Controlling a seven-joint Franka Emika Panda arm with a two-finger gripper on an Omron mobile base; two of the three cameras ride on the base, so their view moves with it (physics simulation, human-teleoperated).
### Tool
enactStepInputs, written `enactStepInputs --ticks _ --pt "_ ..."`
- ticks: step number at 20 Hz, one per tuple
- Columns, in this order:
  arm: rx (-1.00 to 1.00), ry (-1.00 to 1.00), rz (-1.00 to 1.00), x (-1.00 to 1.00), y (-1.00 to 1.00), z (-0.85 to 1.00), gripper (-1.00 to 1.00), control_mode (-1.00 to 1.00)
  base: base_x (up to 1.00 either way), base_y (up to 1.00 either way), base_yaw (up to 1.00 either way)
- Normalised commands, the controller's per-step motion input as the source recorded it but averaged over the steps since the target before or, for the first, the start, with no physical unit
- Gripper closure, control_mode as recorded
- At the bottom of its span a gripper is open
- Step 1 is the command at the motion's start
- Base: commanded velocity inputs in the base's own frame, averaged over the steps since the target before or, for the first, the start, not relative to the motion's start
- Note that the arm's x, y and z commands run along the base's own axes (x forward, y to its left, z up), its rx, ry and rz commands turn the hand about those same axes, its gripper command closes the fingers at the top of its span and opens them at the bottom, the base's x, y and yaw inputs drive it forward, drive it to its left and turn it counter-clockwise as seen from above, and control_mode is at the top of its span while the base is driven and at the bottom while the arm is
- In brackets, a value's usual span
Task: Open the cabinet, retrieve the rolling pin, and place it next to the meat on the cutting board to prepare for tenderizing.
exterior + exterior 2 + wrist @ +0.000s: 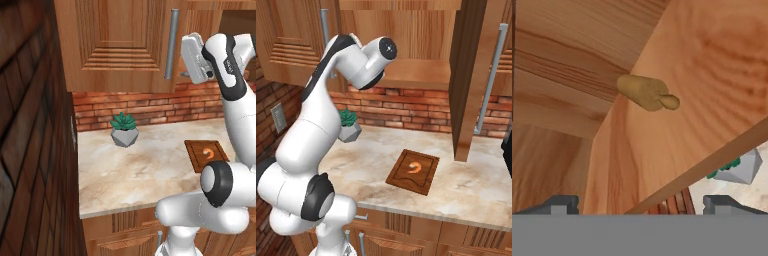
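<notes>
The rolling pin (646, 93) — tan wood, stubby handle end-on — lies on the cabinet (712, 80) shelf (pincer (641, 204) spread wide, empty).

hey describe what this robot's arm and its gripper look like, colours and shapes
The arm is built from glossy white rounded segments with dark grey to black bands and round caps at the joints. One round cap near the wrist carries a small pale mark at its centre. The hand is a boxy light grey block. The gripper has two small dark grey, squarish finger tips. No loose cables show.

the robot arm hides part of the cutting board (200, 156) and the plant (348, 125).
</notes>
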Motion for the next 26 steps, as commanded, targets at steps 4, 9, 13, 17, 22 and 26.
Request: enactStepInputs --ticks 4,9,13,17,22,26 --pt "0.0 0.01 0.01 -0.1 0.41 -0.01 -1.0 -1.0 0.0 0.0 0.0" --pt "0.0 0.0 0.04 -0.62 0.3 0.0 -1.0 -1.0 0.0 0.0 0.0" --pt "0.0 0.0 0.06 -0.82 0.36 0.0 -1.0 -1.0 0.0 0.0 0.0" --pt "0.0 0.0 0.07 -0.84 0.57 0.0 -1.0 -1.0 0.0 0.0 0.0" --pt "0.0 0.0 0.05 -0.73 0.9 0.0 -1.0 -1.0 0.0 0.0 0.0" --pt "0.0 0.0 0.04 -0.63 1.0 0.0 -1.0 -1.0 0.0 0.0 0.0"
